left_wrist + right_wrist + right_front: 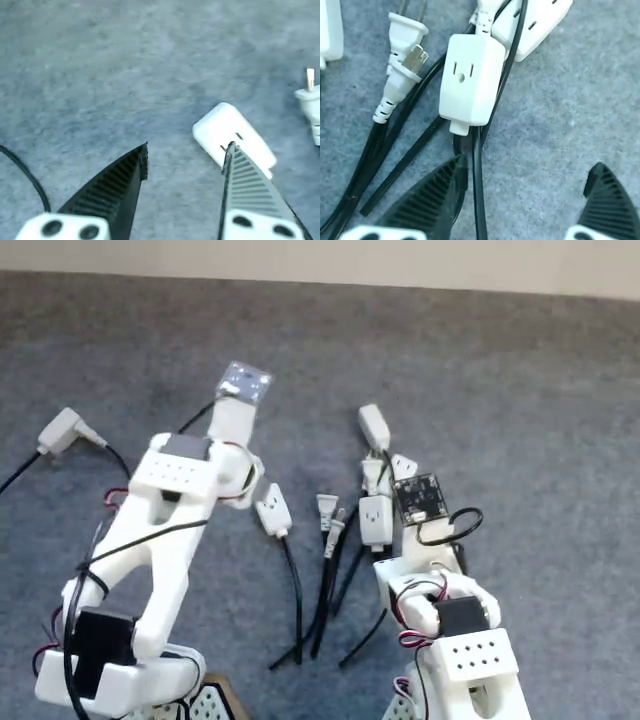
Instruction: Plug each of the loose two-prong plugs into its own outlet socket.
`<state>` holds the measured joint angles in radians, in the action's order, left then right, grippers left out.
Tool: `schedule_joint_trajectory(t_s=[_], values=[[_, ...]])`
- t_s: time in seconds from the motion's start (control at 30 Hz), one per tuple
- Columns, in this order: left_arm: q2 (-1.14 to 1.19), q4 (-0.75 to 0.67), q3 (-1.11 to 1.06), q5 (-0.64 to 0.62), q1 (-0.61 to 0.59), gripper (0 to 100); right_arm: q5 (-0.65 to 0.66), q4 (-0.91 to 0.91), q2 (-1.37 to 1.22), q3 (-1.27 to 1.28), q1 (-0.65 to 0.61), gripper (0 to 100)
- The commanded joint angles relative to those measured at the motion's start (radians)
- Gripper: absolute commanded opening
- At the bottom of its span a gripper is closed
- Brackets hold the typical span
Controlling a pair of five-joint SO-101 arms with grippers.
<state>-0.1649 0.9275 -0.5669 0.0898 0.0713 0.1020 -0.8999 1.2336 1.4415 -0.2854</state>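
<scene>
Two plugs [406, 31] lie loose beside the central socket [470, 82], at least one other already seated; left end effector [187, 150] and right end effector [530, 170] gape empty.

Left pincer [187, 147], right pincer [529, 165]: agape.

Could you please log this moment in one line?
left gripper open by outlet socket | right gripper open above cords | plugs loose

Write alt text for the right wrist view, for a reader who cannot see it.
The open right gripper hangs near a white outlet socket lying face up on grey carpet. Beside the socket lie two loose two-prong plugs on black cords; a second white socket lies farther off.
</scene>
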Motion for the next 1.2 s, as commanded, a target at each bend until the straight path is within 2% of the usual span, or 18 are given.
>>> schedule_joint_trajectory(t_s=[0.0, 0.13, 0.23, 0.57, 0.7, 0.8, 0.93, 1.17], values=[[-0.016, -0.034, -0.022, -0.006, 0.015, 25, -0.006, 0.013, 0.012, -0.005, 0.010, 35.4], [-0.016, -0.126, -0.159, 0.040, 0.013, 25, -0.006, 0.013, 0.012, -0.005, 0.012, 35.4], [-0.016, -0.176, -0.234, 0.081, -0.031, 22, -0.006, 0.013, 0.012, -0.005, 0.012, 35.4], [-0.016, -0.181, -0.246, 0.278, -0.335, 22, -0.006, 0.013, 0.012, -0.005, 0.013, 35.4], [-0.028, -0.178, -0.203, 0.285, -0.392, 22, -0.008, 0.013, 0.012, -0.005, 0.013, 35.4], [-0.028, -0.074, -0.097, 0.226, -0.352, 22, -0.008, 0.013, 0.012, -0.005, 0.013, 35.4], [-0.028, 0.106, 0.076, 0.130, -0.222, 23, -0.008, 0.013, 0.012, -0.005, 0.012, 35.4], [-0.018, 0.226, 0.260, -0.006, 0.033, 23, -0.008, 0.013, 0.012, -0.005, 0.012, 35.4]])
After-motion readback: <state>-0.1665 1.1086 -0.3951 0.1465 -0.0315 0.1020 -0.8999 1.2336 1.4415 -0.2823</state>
